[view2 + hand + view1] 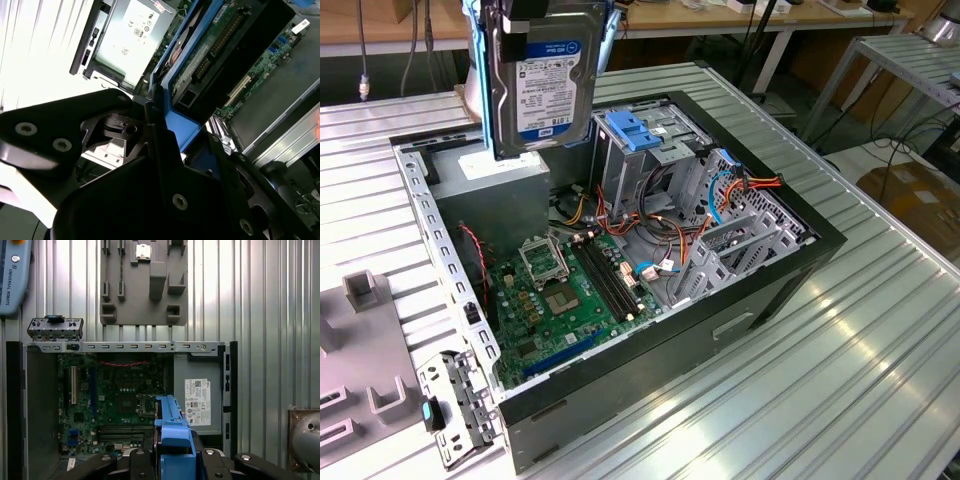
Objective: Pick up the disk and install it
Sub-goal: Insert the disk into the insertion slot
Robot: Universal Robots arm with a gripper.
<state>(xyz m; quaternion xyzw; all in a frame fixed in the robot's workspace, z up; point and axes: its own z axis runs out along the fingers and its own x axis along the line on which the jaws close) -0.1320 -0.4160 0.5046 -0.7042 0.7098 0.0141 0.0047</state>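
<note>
Pincer [154, 114] is clamped on the disk [542, 75] by its blue rails [172, 435], holding it upright above the open computer case [740, 320]. That height probably keeps it clear of the case's walls.

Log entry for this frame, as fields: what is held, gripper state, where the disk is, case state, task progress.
held: the disk, label facing the exterior view
gripper: gripper shut on the disk's blue side rails
disk position: lifted, upright, above the open computer case, near the grey metal box
case: side open, motherboard exposed, resting on the ribbed metal table
progress: disk picked up, not yet installed
</note>
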